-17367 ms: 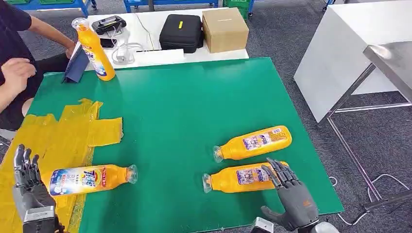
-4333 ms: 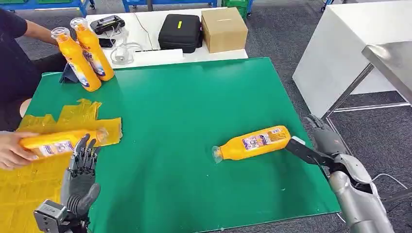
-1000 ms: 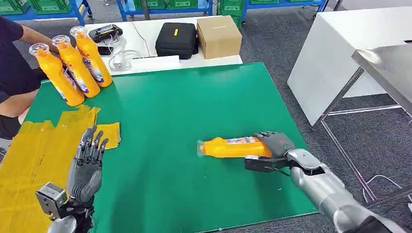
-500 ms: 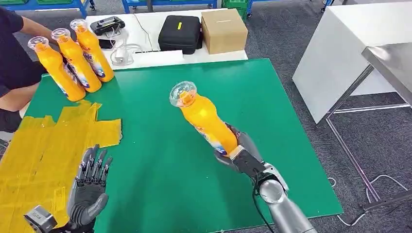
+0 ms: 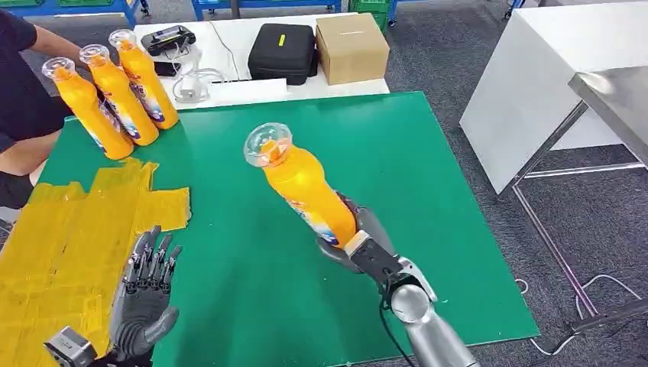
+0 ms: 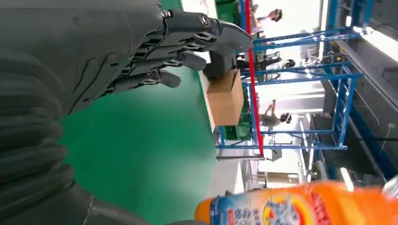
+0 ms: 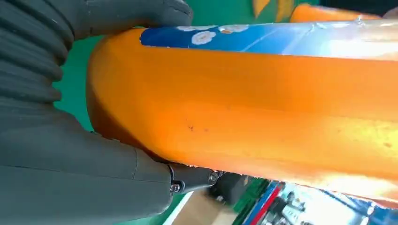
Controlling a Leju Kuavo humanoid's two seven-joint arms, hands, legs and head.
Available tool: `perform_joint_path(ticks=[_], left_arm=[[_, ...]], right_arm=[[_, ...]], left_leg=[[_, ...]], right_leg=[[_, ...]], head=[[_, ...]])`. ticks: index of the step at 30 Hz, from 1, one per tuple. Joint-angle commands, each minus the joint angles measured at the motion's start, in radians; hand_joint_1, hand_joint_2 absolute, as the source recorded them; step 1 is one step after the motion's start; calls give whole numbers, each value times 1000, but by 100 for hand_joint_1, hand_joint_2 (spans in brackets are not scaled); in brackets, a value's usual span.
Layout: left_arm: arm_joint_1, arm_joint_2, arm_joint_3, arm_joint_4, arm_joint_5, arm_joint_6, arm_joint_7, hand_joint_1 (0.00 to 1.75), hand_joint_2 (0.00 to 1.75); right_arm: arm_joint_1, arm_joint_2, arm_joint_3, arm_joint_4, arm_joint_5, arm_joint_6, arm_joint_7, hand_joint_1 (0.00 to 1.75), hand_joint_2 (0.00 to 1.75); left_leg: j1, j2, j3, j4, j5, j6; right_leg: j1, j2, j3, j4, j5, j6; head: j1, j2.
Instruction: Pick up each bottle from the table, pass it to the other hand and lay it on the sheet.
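My right hand [image 5: 361, 238] grips the base of an orange bottle [image 5: 302, 187] and holds it lifted above the green table [image 5: 428, 153], tilted with its clear cap toward the upper left. The right wrist view shows the same orange bottle [image 7: 263, 103] wrapped by the right hand [image 7: 70, 154]. My left hand [image 5: 147, 289] stands open near the table's front left, fingers apart, beside the yellow sheet [image 5: 61, 237]. In the left wrist view the left hand [image 6: 108, 61] is spread over the green top, with the labelled orange bottle [image 6: 300, 208] at the edge.
Three orange bottles [image 5: 115, 92] stand upright at the table's far left corner, next to a person [image 5: 23, 84] in dark clothes. Behind the table lie a black case [image 5: 284, 52], a cardboard box [image 5: 351, 46] and cables. A white table [image 5: 550, 84] stands at the right.
Over the last second my right hand carried the lifted bottle a little further leftward; my left hand stayed open, shifting rightward. The person's row of bottles grew to three.
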Motion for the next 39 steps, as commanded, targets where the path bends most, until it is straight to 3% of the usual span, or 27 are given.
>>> perform_joint_path(ticks=[1, 8, 20, 32, 39], left_arm=[[-40, 6, -94, -9, -55, 50, -9, 0, 175], [-68, 7, -100, 26, -58, 56, -4, 0, 175], [-79, 7, -103, 34, -85, 75, -4, 0, 175], [-103, 73, -180, 116, -179, 83, 38, 0, 175], [-102, 79, -184, 125, -181, 83, 36, 0, 175]], right_arm=[[-114, 94, 215, 229, 52, 11, 44, 175, 175], [-139, 151, 365, 354, 105, -4, 58, 175, 175], [-119, 167, 483, 412, 145, 8, 69, 175, 175], [-147, 197, 547, 478, 156, 14, 68, 175, 175], [-150, 198, 547, 483, 154, 13, 67, 175, 175]], left_leg=[[1, 1, 2, 0, -1, -1], [0, 0, 2, -1, 0, -1], [1, -3, 2, -1, -1, -1], [0, -3, 1, -1, 0, -1], [1, -3, 1, -1, -1, -1]], right_leg=[[0, 2, 1, 0, 0, -1], [0, 1, 1, 0, 0, -1], [0, 0, 2, -1, -1, -2], [0, -1, 0, -1, -1, -2], [0, -1, 0, 0, -1, -2]], head=[[0, 0], [0, 0], [0, 0], [0, 0], [0, 0]])
